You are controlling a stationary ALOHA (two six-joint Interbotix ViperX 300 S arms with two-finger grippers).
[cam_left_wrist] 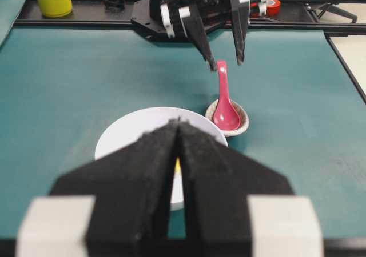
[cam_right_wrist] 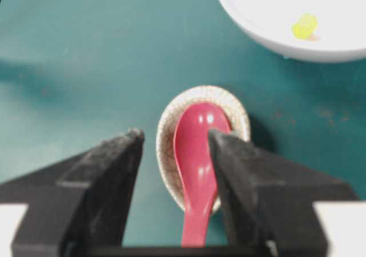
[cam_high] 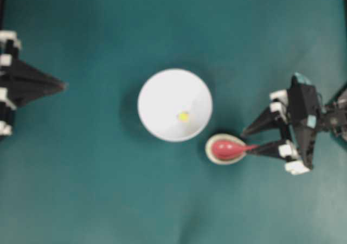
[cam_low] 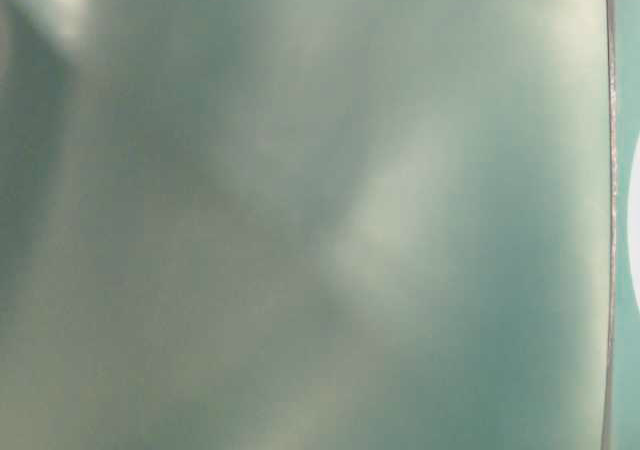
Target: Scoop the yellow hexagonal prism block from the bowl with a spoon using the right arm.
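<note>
Overhead view: the bowl (cam_high: 174,104) sits mid-table with the yellow hexagonal prism block (cam_high: 184,116) inside it, toward the bowl's five o'clock. Just off the rim at about four o'clock, the spoon (cam_high: 230,148) lies in a small speckled spoon rest (cam_high: 210,152), handle pointing to three o'clock. The right gripper (cam_high: 248,141) comes in from the right with its fingers spread; the lower finger lies along the handle's end, the upper one well clear — nothing is gripped yet. The left gripper (cam_high: 63,85) is parked at nine o'clock, its tips drawn to a single point.

Table-level view: only a blurred teal-grey wash, with a white sliver at the right edge; nothing useful.

Left wrist view: the left gripper's fingers (cam_left_wrist: 150,171) meet, holding nothing. Beyond them is the bowl, a sliver of yellow block showing, and at one o'clock the spoon in its rest. The right gripper hangs above the handle, fingers parted either side.

Right wrist view: the wide-open fingers (cam_right_wrist: 111,165) straddle the spoon's handle; whether one pad touches it I cannot tell. The block lies in the bowl at one o'clock.

Judgement: the task is barely begun — the claw is lined up, but grasping, lifting, dipping and scooping all remain.
</note>
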